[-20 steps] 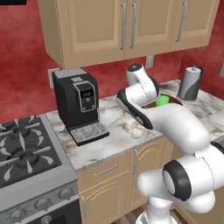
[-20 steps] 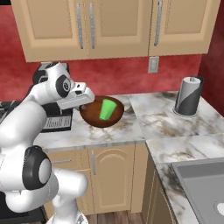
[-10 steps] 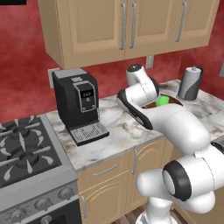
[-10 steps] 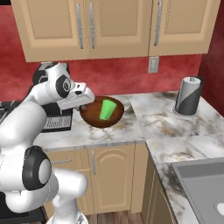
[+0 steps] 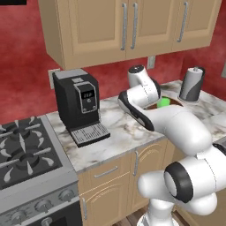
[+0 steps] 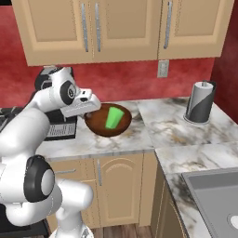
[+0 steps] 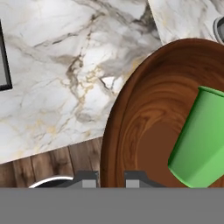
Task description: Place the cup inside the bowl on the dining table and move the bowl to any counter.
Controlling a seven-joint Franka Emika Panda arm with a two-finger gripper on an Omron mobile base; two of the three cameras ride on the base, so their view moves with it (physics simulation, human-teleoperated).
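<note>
The cup (image 6: 113,117) lies tilted inside the bowl (image 6: 108,122), which is held above the counter (image 6: 139,135). The gripper (image 7: 111,178) pinches the bowl's rim; only lowering it to the counter and letting go seem left.

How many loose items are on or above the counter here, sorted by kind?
Bowl: 1, dark brown, held above the counter
Cup: 1, green, leaning inside the bowl
Coffee machine: 1, black
Paper towel roll: 1, on its holder
Total: 4
</note>
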